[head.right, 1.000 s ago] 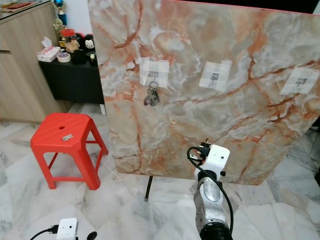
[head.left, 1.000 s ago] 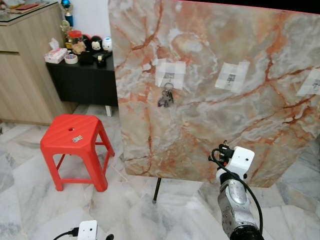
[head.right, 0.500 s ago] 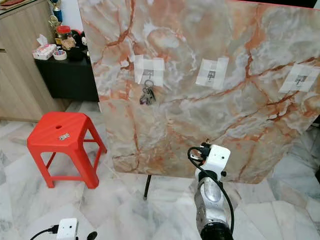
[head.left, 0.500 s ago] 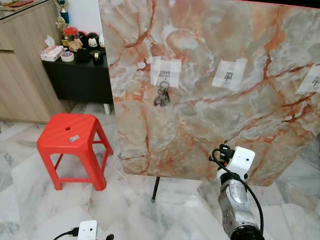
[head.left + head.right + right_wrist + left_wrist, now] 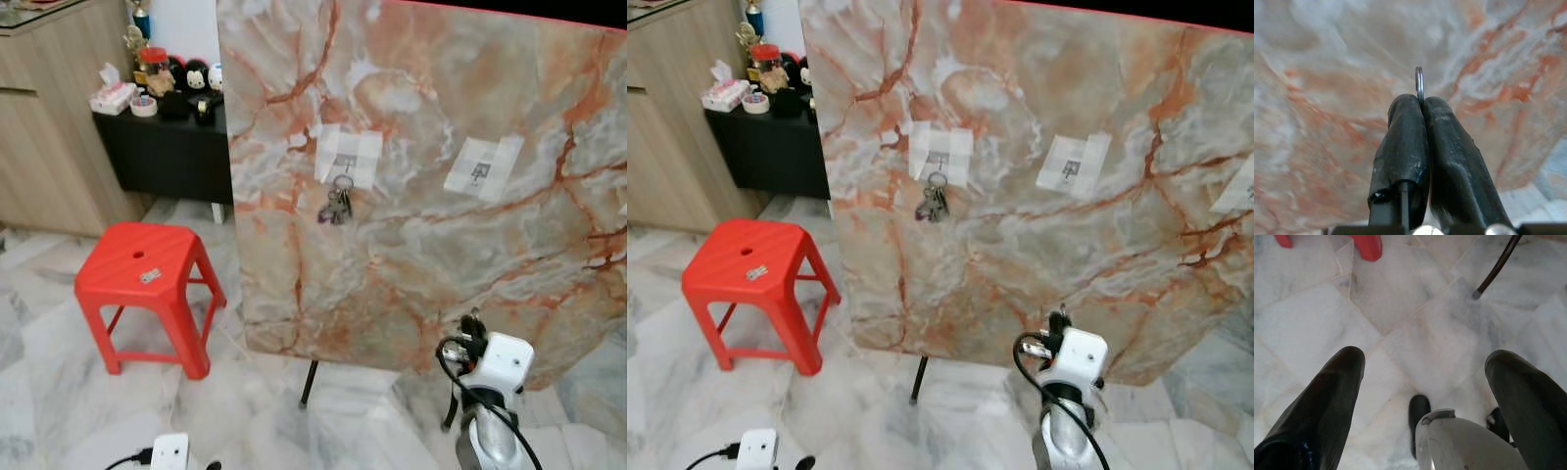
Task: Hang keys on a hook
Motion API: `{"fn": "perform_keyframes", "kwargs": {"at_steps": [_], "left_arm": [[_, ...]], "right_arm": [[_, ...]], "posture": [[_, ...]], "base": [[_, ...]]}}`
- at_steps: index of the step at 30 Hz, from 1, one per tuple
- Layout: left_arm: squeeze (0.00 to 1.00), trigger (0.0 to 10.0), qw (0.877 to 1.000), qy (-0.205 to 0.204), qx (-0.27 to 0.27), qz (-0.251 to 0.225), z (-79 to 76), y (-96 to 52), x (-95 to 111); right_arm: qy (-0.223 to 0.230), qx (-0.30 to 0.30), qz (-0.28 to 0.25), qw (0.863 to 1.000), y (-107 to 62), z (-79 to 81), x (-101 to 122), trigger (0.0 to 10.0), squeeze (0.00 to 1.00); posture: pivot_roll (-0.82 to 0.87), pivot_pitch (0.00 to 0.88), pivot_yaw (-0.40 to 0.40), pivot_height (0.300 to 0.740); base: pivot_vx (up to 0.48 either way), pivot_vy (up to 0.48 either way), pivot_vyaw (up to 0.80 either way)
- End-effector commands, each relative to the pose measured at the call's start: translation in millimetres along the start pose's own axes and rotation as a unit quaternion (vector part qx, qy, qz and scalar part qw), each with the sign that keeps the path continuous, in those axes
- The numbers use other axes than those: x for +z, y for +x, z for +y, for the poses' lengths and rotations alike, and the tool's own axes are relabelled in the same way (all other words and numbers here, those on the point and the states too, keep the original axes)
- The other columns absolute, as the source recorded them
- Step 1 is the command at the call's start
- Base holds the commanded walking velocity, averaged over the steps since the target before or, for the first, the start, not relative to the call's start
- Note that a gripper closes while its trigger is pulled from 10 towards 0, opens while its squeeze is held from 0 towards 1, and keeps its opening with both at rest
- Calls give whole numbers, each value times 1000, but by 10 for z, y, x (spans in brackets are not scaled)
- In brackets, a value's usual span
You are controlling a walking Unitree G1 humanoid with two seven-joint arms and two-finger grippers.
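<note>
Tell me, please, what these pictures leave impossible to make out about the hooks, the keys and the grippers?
- Right gripper: a thin key ring pokes from its shut fingertips; the fingers hide anything hanging below.
- Hooks on the marble board: too small in the eye views to see their shape.
- Hanging key bunch: number of keys too small to count.
- Small object on the red stool: too small to identify.

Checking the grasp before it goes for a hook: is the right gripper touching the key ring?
Touching. In the right wrist view the right gripper is shut on the key ring, whose thin metal loop sticks out from between the pressed fingertips.
</note>
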State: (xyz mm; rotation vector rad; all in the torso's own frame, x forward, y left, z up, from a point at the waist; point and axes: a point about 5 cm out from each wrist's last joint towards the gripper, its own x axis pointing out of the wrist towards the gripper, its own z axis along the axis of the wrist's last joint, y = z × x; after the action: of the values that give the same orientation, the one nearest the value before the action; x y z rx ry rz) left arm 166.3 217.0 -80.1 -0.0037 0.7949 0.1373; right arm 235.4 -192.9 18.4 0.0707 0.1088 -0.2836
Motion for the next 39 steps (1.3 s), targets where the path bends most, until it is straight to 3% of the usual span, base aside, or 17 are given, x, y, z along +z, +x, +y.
{"fn": "perform_keyframes", "kwargs": {"at_steps": [1, 14, 33, 39], "left_arm": [[0, 10000, 1000, 2, -1, 15, 7, -27, -84], [0, 10000, 1000, 4, -3, 9, 0, -17, -53], [0, 10000, 1000, 3, -7, 6, -19, -13, -41], [0, 10000, 1000, 4, -8, 5, -25, -13, -41]], "right_arm": [[-4, 3, -14, 1000, -1, 5, 64, 10000, 0], [1, -4, -17, 1000, -12, 60, 149, 10000, 0], [12, -23, -12, 1000, 9, 49, 174, 10000, 0], [14, -24, -11, 1000, 16, 56, 173, 10000, 0]], "posture": [[51, 0, -98, 740], [57, 0, -96, 740], [58, 0, -96, 740], [59, 0, -96, 740]], "base": [[270, 0, 0], [273, 0, 0], [0, 0, 0], [268, 0, 0]]}}
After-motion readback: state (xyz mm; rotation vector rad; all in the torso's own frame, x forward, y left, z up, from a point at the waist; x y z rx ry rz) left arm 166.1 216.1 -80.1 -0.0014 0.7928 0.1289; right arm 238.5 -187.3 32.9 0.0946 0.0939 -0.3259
